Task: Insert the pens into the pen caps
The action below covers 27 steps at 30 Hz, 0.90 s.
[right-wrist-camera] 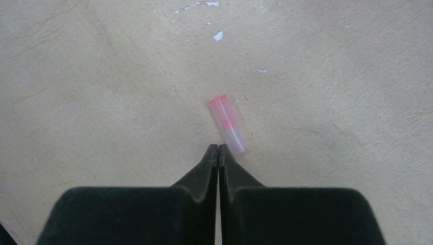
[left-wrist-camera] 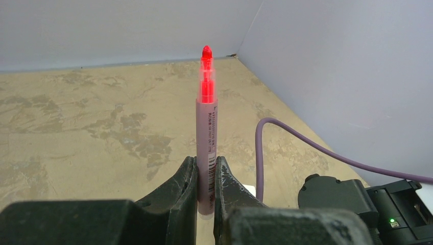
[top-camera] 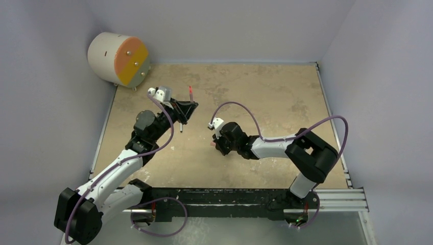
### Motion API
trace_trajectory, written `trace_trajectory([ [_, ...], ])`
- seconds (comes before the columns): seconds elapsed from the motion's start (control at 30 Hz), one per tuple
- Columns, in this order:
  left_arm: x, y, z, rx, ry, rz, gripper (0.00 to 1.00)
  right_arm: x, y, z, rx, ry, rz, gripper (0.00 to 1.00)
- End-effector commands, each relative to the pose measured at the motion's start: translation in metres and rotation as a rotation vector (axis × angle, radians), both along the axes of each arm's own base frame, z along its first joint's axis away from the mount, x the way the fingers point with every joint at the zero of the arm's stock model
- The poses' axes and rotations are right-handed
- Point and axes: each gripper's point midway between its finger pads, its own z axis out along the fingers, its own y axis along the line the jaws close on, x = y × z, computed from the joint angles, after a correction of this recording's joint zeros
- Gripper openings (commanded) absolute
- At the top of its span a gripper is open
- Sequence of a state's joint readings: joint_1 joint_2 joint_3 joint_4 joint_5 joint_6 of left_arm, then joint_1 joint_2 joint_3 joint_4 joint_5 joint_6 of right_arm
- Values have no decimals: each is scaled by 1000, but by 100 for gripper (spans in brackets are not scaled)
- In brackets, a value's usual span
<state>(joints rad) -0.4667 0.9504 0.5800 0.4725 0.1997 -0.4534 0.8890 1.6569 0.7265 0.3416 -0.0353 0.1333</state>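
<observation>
Left gripper [left-wrist-camera: 206,164] tight around barcoded pen [left-wrist-camera: 207,122], print illegible; right gripper [right-wrist-camera: 218,149] closed, empty, beside pink cap [right-wrist-camera: 228,125]

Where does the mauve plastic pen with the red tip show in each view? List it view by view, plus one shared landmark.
Top external: mauve plastic pen juts from the left gripper, left of centre.
Left wrist: the pen stands centre, clamped.
Right wrist: not in it.
Shared landmark: mottled tan tabletop, in all three.
</observation>
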Motion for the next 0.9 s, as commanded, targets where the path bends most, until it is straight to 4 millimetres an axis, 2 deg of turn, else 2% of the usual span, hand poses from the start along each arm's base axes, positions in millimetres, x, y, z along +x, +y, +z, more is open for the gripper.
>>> trace_trajectory([
  [0.0, 0, 1, 13, -21, -34, 8, 0, 8, -6, -8, -27, 16, -73, 0],
  [0.13, -1, 3, 13, -16, -32, 15, 0, 17, -16, -15, -62, 30, -123, 0],
  [0.37, -1, 4, 10, -14, -27, 20, 0, 33, -18, -17, -83, 21, -158, 0],
  [0.87, 1, 5, 10, -5, -27, 26, 0, 67, -56, -15, -96, 19, -265, 0],
])
